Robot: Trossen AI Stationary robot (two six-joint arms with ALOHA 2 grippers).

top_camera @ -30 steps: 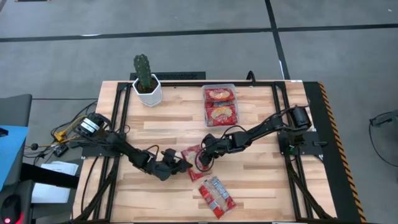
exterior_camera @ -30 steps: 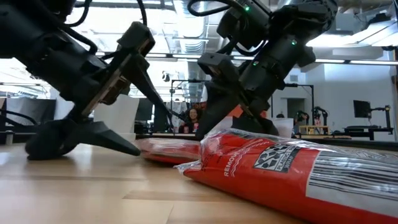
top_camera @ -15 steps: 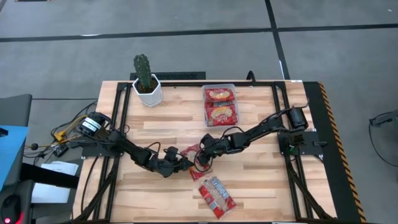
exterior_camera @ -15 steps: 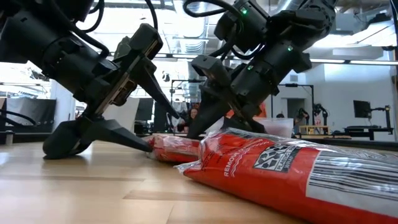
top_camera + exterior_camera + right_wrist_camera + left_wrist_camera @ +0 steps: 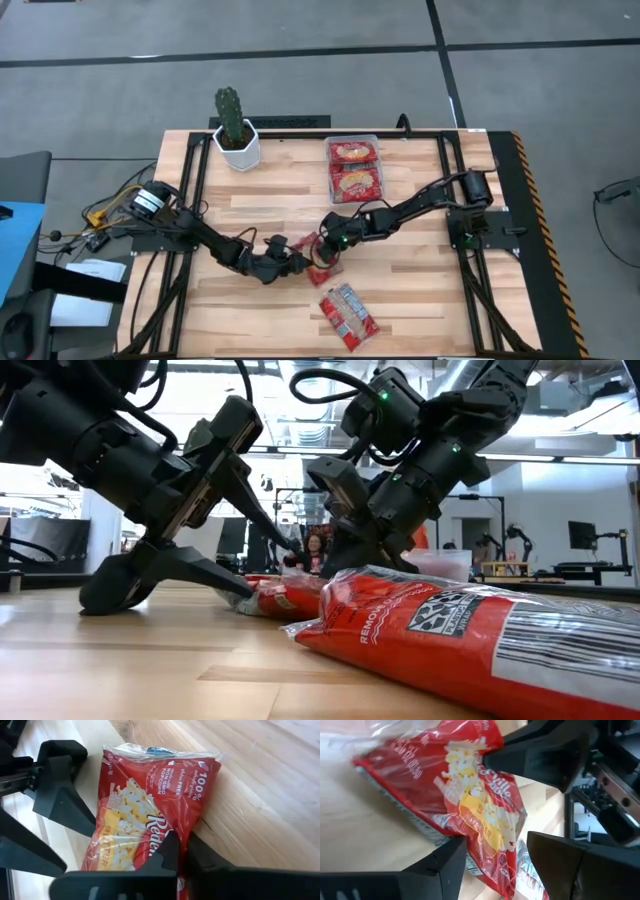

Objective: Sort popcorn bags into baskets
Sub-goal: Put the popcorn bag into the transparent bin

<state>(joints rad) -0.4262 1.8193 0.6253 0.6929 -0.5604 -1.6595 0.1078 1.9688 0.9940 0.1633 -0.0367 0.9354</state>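
Note:
A red popcorn bag [image 5: 145, 805] with a yellow popcorn picture lies flat on the wooden table near its middle [image 5: 318, 270]. My right gripper [image 5: 175, 852] has come in from the right and is shut on it. My left gripper [image 5: 495, 865] is open at the bag's left end, one finger on either side of it. A second popcorn bag [image 5: 348, 316], label side up, lies nearer the front edge and fills the foreground of the low view [image 5: 480, 635]. The clear basket [image 5: 353, 138] at the far middle holds two bags. My left gripper has its lower finger [image 5: 190, 570] lying low over the table, its tip against the bag's left end [image 5: 255, 595]. The upper finger stands above the bag, apart from it. My right gripper pinches the wrapper of the bag's picture side near its right end [image 5: 160, 837] between its two shut fingers. The fingers slant down from the table's right. The bag still lies on the table.
A white pot with a cactus [image 5: 236, 130] stands at the far left. Black frame rails [image 5: 190, 200] run along both sides of the table. Bare wood lies at the near left and the near right.
My right gripper has shut on the bag's wrapper and sunk a little lower onto it. My left gripper has moved toward the table's right until its lower finger reached the bag's left end. The bag has stayed on the table.

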